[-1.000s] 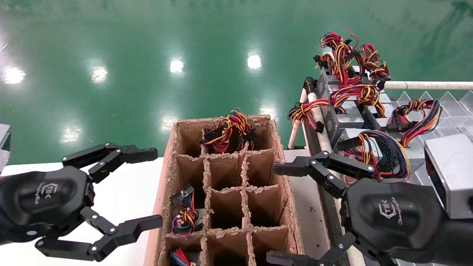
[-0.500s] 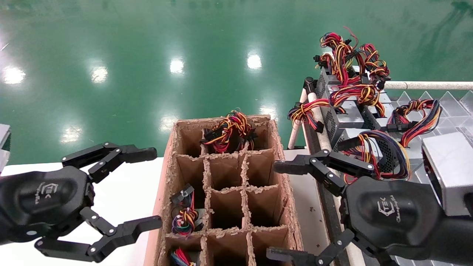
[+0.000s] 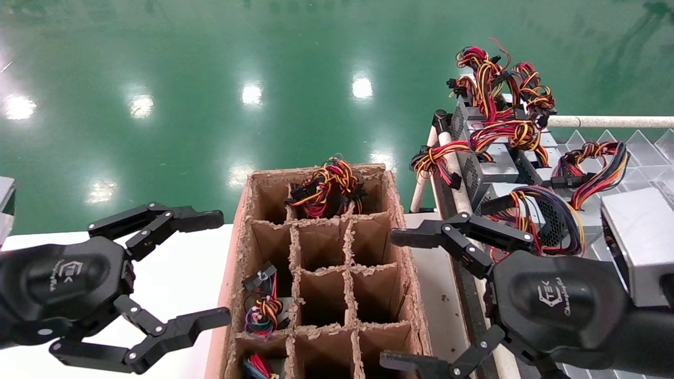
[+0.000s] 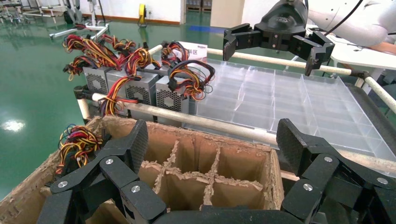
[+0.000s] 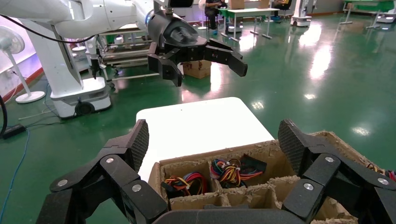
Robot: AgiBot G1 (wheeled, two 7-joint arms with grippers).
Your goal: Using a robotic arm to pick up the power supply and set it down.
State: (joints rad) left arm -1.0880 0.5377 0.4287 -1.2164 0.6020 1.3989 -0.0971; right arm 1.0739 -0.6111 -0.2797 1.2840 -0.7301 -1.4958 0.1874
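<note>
- Head view: the left gripper [image 3: 213,267] hangs over the white worktop [image 3: 174,273], just left of the cardboard box [image 3: 405,273], jaws spread wide and holding nothing.
- The right gripper [image 3: 397,300] hangs on the box's right side, over the strip between the box wall and the rack's white rail [image 3: 455,179]. Its jaws are wide open too and empty.
- The box is split by ragged dividers into cells. Wire bundles fill a far cell [image 3: 326,189] and two near-left cells; the middle and right cells are open.
- The power supply [image 3: 547,216], grey with honeycomb vents and a loop of yellow, red, orange, purple and black wires, lies on the clear tray [image 3: 647,152], just beyond the right gripper's upper finger and apart from it.
- More grey units with red and yellow wires [image 3: 495,110] crowd the tray's far corner.
- Left wrist view: shows what the head view cuts off, namely the tray's long run of bare clear compartments [image 4: 289,102] behind the rail [image 4: 210,122], with the supplies [image 4: 140,88] bunched at one end, and the right gripper [image 4: 268,49] above the tray's far side.
- Right wrist view: shows the worktop's rounded corner [image 5: 205,126], green floor [image 5: 327,70] around it, the left gripper [image 5: 210,67] over it, and two wired cells [image 5: 219,172] at the box's edge.
</note>
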